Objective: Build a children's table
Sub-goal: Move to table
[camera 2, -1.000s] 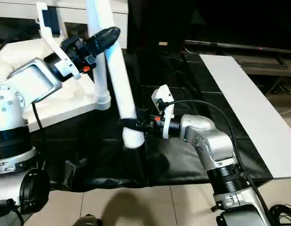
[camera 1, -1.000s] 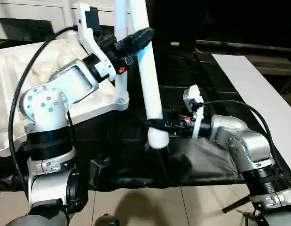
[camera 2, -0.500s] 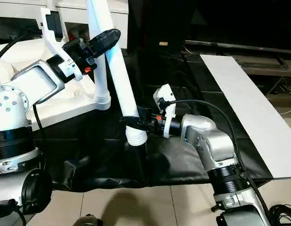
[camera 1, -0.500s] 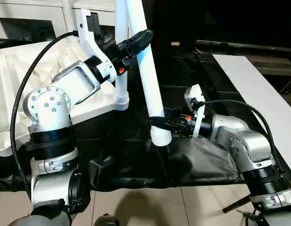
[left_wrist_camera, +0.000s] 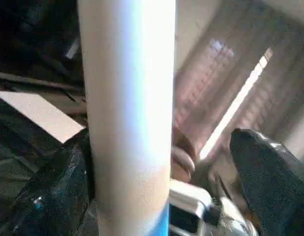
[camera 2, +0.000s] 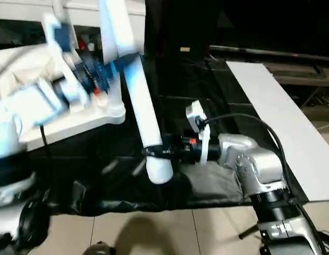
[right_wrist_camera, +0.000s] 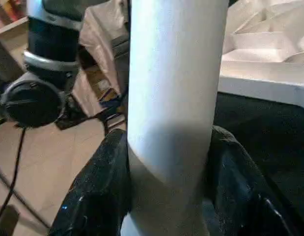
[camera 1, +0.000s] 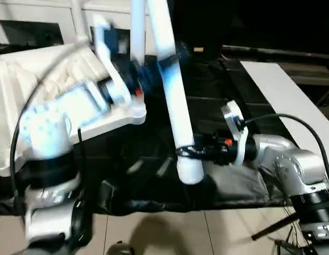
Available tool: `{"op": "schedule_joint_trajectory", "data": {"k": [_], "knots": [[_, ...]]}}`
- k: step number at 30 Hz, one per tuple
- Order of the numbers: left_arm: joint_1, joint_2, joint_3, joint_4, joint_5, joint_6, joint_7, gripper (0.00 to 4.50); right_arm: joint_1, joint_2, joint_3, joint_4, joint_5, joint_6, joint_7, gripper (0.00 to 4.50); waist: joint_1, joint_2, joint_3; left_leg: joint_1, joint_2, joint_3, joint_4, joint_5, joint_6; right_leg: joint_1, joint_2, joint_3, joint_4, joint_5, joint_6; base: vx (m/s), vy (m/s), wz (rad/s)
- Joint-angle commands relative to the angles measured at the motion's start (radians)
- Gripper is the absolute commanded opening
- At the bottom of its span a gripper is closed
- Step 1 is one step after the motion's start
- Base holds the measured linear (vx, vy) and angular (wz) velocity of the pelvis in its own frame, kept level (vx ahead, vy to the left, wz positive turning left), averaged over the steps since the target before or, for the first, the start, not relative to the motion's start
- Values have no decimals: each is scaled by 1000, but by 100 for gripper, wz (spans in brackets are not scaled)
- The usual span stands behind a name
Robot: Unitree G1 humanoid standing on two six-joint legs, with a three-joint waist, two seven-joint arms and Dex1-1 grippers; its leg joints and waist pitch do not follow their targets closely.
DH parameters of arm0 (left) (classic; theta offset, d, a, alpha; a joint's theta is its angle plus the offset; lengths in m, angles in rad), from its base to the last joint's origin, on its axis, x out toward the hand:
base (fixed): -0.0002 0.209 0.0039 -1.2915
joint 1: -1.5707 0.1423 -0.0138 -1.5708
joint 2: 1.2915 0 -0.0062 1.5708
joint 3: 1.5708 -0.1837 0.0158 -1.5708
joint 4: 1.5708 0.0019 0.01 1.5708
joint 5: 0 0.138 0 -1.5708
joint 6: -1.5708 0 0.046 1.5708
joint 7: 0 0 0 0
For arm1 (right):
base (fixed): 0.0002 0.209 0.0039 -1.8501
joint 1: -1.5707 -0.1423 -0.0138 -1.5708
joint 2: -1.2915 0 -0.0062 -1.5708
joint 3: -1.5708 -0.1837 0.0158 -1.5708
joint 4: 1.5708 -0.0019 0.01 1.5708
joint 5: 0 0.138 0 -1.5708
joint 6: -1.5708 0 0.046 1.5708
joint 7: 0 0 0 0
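Over black cloth (camera 1: 153,175) — right gripper (camera 1: 186,152) level, clamping the leg (camera 1: 172,95).

bench (camera 1: 244,114): draped in a black, creased cloth (camera 1: 153,164) that hangs over its near edge
on the bench, robot's left: upturned white tabletop (camera 1: 58,79), ribbed underside up
on the bench, robot's right: long flat white board (camera 2: 281,117)
floor (camera 1: 169,234): pale tiles

No readable text, labels or numbers anywhere.
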Motion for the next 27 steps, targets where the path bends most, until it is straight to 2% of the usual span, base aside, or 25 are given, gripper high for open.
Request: {"op": "schedule_joint_trajectory", "data": {"k": [1, 2, 3, 4, 7, 12, 27], "knots": [[11, 11, -68, -44, 15, 10, -38, 437, 1, -11, 6, -20, 2, 0, -7, 186, -1, 8, -66, 28, 57, -22, -74, -163, -44, 40, -73, 49, -72, -119, -195, 0, 0, 0], [13, 15, -85, -41, 34, 5, -36, 437, 0, -9, 7, -19, 0, -1, -9, 186, -2, 11, -67, 28, 57, -22, -73, -163, -45, 40, -73, 50, -73, -120, -193, 0, 0, 0], [13, 15, -94, -30, 55, -2, -24, 437, 0, -7, 5, -20, -4, 1, -9, 186, -3, 9, -66, 28, 57, -22, -74, -165, -48, 39, -73, 50, -73, -120, -188, 0, 0, 0], [13, 15, -94, -24, 60, -5, -20, 409, 1, -7, 5, -23, -6, 1, -7, 186, -2, 13, -67, 31, 58, -22, -74, -167, -51, 38, -72, 50, -74, -118, -185, 0, 0, 0], [8, 4, -80, 6, 71, -17, 0, 398, 5, -10, 4, -30, -5, 7, -1, 186, -1, 10, -68, 28, 56, -22, -73, -161, -56, 41, -72, 49, -72, -102, -188, 0, 0, 0], [5, 2, -63, 30, 60, -25, 9, 352, 8, -14, 9, -31, -11, 3, 4, 186, -1, 8, -70, 27, 55, -22, -71, -144, -47, 42, -72, 49, -69, -75, -197, 0, 0, 0], [6, 6, -47, 65, 68, -56, 18, 241, 2, -19, 14, -22, -18, -4, 9, 186, -1, 7, -71, 27, 55, -22, -69, -139, -42, 43, -73, 49, -67, -73, -200, 0, 0, 0]]}}
